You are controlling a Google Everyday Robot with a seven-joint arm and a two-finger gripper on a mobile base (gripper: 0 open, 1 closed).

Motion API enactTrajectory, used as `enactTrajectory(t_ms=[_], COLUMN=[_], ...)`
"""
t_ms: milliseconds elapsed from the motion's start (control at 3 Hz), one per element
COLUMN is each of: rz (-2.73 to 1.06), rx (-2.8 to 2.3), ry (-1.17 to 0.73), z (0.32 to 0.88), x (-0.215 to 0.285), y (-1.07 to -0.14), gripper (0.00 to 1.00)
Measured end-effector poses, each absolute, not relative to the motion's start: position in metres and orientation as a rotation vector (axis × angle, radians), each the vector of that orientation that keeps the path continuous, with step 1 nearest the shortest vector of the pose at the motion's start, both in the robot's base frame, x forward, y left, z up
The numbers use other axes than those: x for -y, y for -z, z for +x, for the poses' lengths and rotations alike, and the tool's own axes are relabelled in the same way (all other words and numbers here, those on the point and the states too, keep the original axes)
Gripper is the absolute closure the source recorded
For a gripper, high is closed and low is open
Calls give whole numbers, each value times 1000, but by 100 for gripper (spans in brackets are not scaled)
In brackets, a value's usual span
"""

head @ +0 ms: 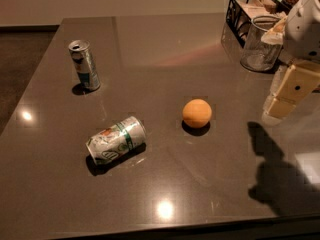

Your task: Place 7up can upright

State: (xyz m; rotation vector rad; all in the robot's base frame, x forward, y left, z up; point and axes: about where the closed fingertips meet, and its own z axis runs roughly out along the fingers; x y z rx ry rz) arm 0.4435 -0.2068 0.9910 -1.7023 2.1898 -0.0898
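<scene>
The 7up can [116, 142] lies on its side on the dark table [165, 54], front left, its silver top pointing to the right and away from me. It is silver-white with green bands and a small red-orange mark. My gripper [288, 90] hangs above the table at the right edge of the view, cream-coloured and pointing down to the left. It is far to the right of the can and holds nothing that I can see. Its shadow falls on the table below it.
A slimmer silver-and-teal can [85, 65] stands upright at the back left. An orange [197, 113] sits mid-table between the 7up can and the gripper. A clear glass jar [259, 44] and a black wire basket [250, 11] stand at the back right.
</scene>
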Motion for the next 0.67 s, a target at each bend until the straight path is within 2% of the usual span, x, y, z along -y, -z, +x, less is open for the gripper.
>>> enactTrajectory(t_ms=[333, 667], rz=[-1758, -1877], rx=[-2120, -2007], ry=[-14, -108], z=[458, 462], x=[173, 115], y=[-992, -988], gripper=[0, 0])
